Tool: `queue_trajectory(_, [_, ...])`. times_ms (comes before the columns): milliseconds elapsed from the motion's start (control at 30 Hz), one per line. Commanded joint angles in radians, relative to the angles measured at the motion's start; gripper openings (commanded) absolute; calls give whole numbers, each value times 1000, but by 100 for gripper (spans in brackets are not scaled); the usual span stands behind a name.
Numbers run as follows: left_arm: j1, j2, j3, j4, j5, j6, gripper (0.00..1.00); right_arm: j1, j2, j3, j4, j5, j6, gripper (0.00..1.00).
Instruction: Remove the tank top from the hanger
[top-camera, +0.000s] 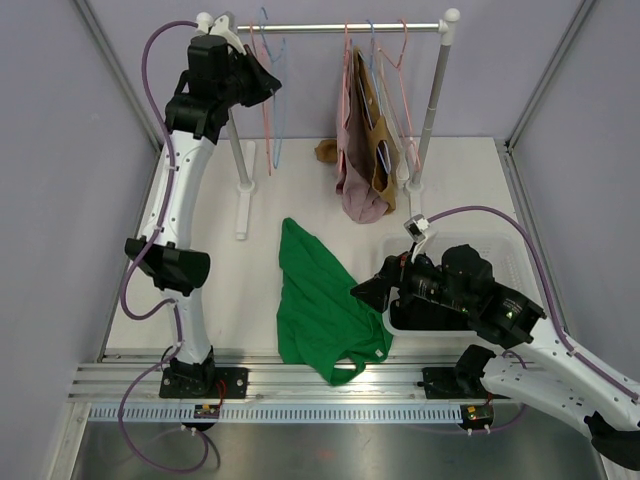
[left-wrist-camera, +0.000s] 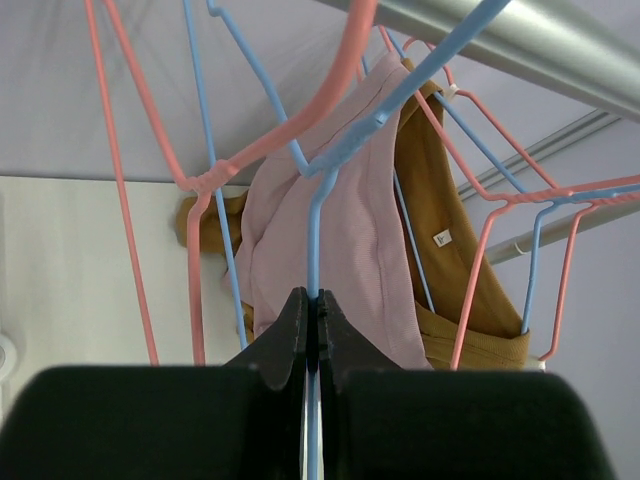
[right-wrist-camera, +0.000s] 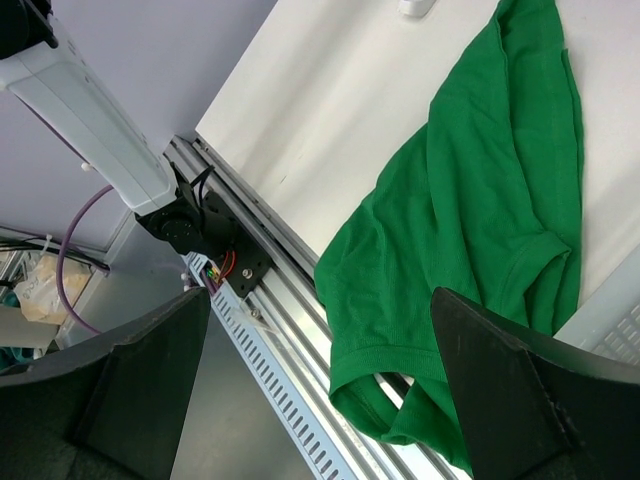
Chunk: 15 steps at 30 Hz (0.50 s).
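I see the crumpled green knit tank top (top-camera: 320, 300) lying on the table (top-camera: 470, 190), near centre, and the blue wire hanger (left-wrist-camera: 314, 240) hanging bare at far left.

I see the tank top (top-camera: 318, 300) lying on the counter (top-camera: 470, 190) before the rack (top-camera: 340, 27), with other garments (top-camera: 362, 150) hanging behind it.

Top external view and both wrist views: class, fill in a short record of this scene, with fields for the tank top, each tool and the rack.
tank top: green, off any hanger, lying rumpled on the table, one end over the near edge
left tool: shut on a bare blue hanger
right tool: open, above the tank top
rack: pink garment and brown garment hang from the rail
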Motion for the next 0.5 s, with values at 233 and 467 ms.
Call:
queue_trajectory(233, [-8, -113, -76, 58, 54, 8, 19, -2, 8, 6, 75, -38, 0, 100])
queue_trajectory(467, [-8, -208, -59, 52, 92, 6, 64, -2, 23, 29, 89, -32, -3, 99])
